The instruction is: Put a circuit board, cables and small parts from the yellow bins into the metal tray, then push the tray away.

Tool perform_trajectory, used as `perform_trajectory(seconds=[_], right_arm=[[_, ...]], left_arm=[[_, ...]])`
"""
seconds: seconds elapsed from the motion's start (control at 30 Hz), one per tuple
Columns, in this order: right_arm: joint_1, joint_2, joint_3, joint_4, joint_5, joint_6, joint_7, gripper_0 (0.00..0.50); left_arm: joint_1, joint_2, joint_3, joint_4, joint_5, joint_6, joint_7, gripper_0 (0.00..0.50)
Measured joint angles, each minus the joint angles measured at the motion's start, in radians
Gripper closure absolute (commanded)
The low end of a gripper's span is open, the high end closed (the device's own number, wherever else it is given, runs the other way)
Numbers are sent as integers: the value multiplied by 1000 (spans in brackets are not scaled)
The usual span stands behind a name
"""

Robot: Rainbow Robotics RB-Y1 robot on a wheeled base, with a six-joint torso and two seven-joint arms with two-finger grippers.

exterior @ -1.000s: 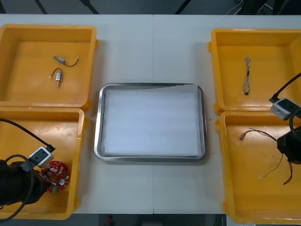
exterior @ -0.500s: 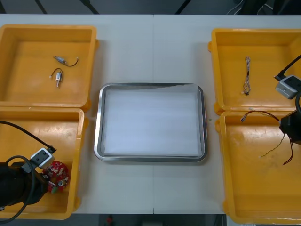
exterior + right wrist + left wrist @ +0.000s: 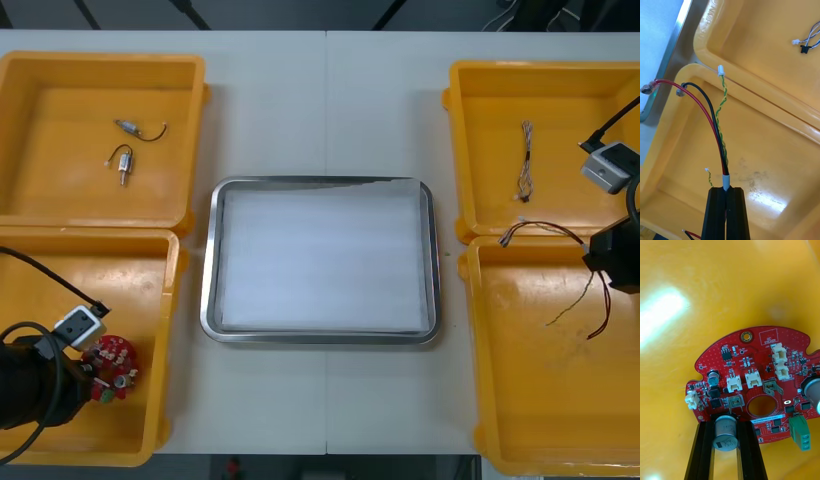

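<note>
The red circuit board (image 3: 752, 360) is stiff, light and fragile. The left tool (image 3: 727, 427) grips it by a metal can component (image 3: 725, 433) standing on it, fingers (image 3: 700, 450) spread to the can's width, in the lower-left yellow bin (image 3: 120, 290) of the front view; the board's rim would likely be a safer hold. The limp cable bundle (image 3: 717, 123), red, black and twisted yellow-green, trails from the right tool (image 3: 726, 189), pinched shut on it above the lower-right bin (image 3: 520, 390). The metal tray (image 3: 207, 280) sits mid-frame on the tabletop (image 3: 300, 100), unfilled.
</note>
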Motion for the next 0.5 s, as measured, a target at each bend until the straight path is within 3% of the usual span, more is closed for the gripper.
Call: perform_trajectory(seconds=[0.1,0.2,0.5], right_arm=[[-6,-11,0,0,-21,0,0,500],[-8,-23,0,0,-28,0,0,500],[-21,-63,0,-1,-55,1,-38,500]], left_arm=[[0,36,54,-2,86,24,0,500],[0,57,143,-10,157,112,0,500],[0,63,456,-25,371,358,1,500]])
